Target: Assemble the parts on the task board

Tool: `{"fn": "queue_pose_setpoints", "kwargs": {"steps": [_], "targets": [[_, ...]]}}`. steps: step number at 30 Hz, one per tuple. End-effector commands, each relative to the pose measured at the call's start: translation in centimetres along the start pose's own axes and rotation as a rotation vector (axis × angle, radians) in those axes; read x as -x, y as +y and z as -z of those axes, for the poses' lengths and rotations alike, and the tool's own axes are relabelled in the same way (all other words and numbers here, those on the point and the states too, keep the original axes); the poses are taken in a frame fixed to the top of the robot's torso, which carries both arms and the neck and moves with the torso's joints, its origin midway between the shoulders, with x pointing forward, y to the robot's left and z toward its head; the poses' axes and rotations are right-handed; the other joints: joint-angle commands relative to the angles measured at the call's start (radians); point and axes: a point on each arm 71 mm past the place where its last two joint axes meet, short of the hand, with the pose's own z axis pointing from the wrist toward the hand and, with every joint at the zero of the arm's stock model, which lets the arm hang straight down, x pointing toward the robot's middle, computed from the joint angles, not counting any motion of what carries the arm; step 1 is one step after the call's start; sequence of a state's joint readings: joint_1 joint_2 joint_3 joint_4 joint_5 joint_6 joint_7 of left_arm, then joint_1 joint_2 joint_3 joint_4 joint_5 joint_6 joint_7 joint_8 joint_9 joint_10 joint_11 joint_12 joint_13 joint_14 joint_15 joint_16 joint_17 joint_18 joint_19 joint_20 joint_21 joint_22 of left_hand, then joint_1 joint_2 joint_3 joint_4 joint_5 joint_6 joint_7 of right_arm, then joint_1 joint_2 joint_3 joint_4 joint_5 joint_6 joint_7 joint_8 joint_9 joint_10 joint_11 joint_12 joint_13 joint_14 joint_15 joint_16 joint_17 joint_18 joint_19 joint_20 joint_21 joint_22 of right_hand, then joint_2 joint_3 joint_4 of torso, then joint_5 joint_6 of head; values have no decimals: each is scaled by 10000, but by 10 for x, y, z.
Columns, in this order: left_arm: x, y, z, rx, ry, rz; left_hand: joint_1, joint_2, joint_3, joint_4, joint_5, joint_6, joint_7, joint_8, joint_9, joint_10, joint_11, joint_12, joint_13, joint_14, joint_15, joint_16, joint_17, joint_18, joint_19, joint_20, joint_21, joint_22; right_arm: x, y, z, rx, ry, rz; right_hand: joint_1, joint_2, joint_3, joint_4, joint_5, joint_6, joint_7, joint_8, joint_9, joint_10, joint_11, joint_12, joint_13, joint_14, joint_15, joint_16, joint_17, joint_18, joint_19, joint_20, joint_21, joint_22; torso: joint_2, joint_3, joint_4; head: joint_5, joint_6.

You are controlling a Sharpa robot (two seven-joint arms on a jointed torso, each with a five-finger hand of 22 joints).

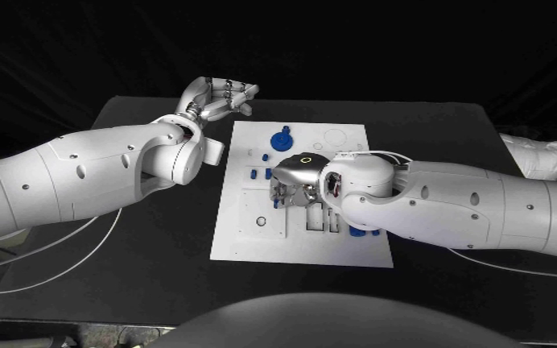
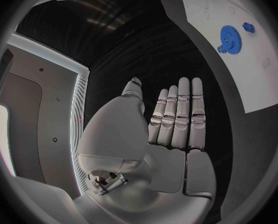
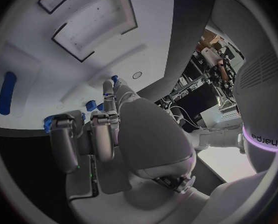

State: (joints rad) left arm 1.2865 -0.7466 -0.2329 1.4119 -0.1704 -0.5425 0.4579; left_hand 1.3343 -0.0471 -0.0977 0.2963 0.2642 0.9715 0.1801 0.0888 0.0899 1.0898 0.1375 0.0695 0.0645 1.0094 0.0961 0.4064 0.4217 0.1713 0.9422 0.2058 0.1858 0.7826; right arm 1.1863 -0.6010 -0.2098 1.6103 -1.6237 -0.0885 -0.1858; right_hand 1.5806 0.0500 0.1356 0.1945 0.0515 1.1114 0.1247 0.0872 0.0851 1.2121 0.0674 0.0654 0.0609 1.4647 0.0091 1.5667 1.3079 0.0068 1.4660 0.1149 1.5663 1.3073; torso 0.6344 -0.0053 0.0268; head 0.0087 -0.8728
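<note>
- Task board (image 1: 249,243) lies flat mid-worktop (image 1: 139,283), between the two arms.
- Left hand (image 1: 216,98) hovers off the board's far left corner, over the dark worktop, fingers (image 2: 176,114) straight, side by side, holding nothing.
- Blue gear (image 1: 281,138) sits on the board's far part, small blue parts (image 1: 253,174) nearby.
- Right hand (image 1: 299,183) is down over the board's middle, fingers (image 3: 101,134) curled toward blue pieces (image 3: 89,105); can't tell whether it grips one.
- A blue oblong part (image 3: 6,92) rests further along the board.
</note>
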Motion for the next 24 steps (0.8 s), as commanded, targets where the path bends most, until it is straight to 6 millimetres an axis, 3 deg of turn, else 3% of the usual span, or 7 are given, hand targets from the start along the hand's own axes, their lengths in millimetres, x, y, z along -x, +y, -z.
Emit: {"fn": "queue_pose_setpoints", "kwargs": {"steps": [1, 8, 14, 18, 24], "targets": [[-2, -2, 0, -99, 142, 105, -22, 99, 29, -34, 43, -54, -9, 68, 15, -67, -32, 19, 9, -83, -11, -44, -15, 113, 58, 31, -60, -16, -2, 1, -1, 69, 179, 83, -19, -85, 63, 11, 62, 31, -13, 2, 7, -37, 85, -47, -11, 1060, 67, 41, 2629, -68, 1048, 58, 45, 2635, 7, 0, 1, 1, 2], [-1, -1, 0, -101, 130, 101, -22, 99, 29, -34, 43, -54, -9, 68, 15, -67, -32, 19, 9, -83, -11, -44, -15, 113, 58, 31, -60, -16, -3, 2, -1, 46, 227, 103, -93, -290, 52, 8, 49, -100, 32, -108, -32, -183, 132, -55, -13, 1060, 109, 41, 2629, -68, 1048, 112, 45, 2635, 9, -6, 5, -14, 2], [-1, -1, 1, -97, 122, 99, -22, 99, 29, -34, 43, -54, -9, 68, 15, -67, -32, 19, 9, -83, -11, -44, -15, 113, 58, 31, -60, -16, -3, 2, -1, -2, 247, 109, -487, -824, -163, 148, 8, -878, 319, -278, -196, -693, 422, -44, -3, 1060, 384, 41, 2629, -68, 1048, 321, 45, 2635, 8, -3, -1, -12, 2], [-1, -1, 1, -97, 116, 97, -22, 99, 29, -34, 43, -54, -9, 68, 15, -67, -32, 19, 9, -83, -11, -44, -15, 113, 58, 31, -60, -16, -2, 1, 0, -35, 144, 87, -924, -1158, -464, 228, -12, -1493, 429, -270, -215, -945, 524, -26, 9, 1060, 478, 41, 2629, -68, 1048, 437, 45, 2635, 2, -4, 5, -12, 2], [0, -1, 0, -94, 114, 95, -22, 99, 29, -34, 43, -54, -9, 68, 15, -67, -32, 19, 9, -83, -11, -44, -15, 113, 58, 31, -60, -16, -1, -1, 2, -107, -193, -3, -1112, -1214, -576, 225, -16, -1622, 460, -239, -190, -1061, 555, -13, 15, 1060, 507, 41, 2629, -68, 1048, 490, 45, 2635, 8, 4, 4, -21, 2]]}}
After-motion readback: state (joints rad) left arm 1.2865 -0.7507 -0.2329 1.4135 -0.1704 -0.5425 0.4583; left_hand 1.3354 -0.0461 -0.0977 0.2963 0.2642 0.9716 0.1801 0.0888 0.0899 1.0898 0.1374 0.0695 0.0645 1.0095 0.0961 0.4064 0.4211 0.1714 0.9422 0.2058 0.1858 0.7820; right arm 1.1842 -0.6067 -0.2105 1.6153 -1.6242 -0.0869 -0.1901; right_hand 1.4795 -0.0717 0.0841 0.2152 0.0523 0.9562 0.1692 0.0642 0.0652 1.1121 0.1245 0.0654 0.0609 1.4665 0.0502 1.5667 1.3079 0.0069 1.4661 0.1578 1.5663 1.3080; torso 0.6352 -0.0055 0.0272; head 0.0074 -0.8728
